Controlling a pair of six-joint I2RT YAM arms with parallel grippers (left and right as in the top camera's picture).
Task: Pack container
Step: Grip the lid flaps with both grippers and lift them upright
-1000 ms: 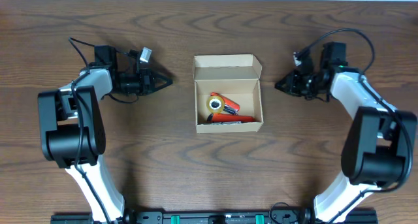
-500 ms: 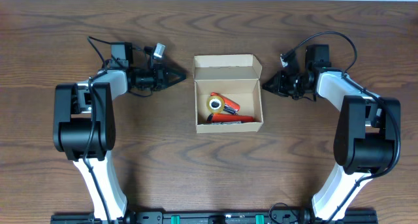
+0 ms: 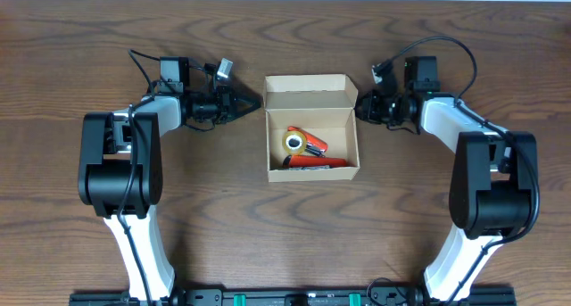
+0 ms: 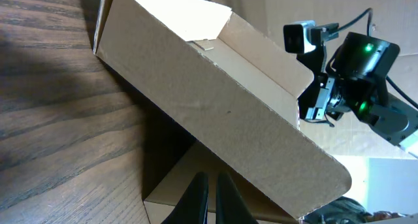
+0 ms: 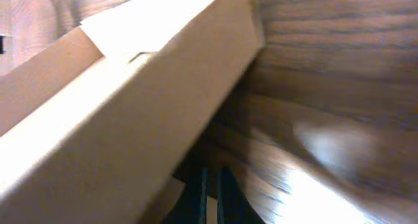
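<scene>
Left hand (image 3: pixel 256 103) has its fingers (image 4: pixel 197 194) pinched almost together, gripping nothing, its tip just beside the box (image 3: pixel 311 173) at the left tab. Right hand (image 3: pixel 359 112), likewise narrowed and empty, sits by the right tab. The box stands open mid-tabletop (image 3: pixel 223 226), with orange markers (image 3: pixel 314 162) inside.

The small rectangular tan cardboard box (image 3: pixel 308 90) is showing plain, unmarked tan all over, paler on its lit inner walls. Inside it, toward six o'clock, a red-orange marker (image 3: pixel 317 162) is lying. Above it an orange piece (image 3: pixel 314 144) is sitting with a yellowish dark-centred ring (image 3: pixel 292 143) at its nine o'clock. The dark brown wooden table (image 3: pixel 268 235) is displaying wavy grain lines. The left arm (image 3: pixel 116 163) and right arm (image 3: pixel 495 181) are showing black joints and white links, and a green light (image 4: pixel 366 49) is glowing on the right one.
</scene>
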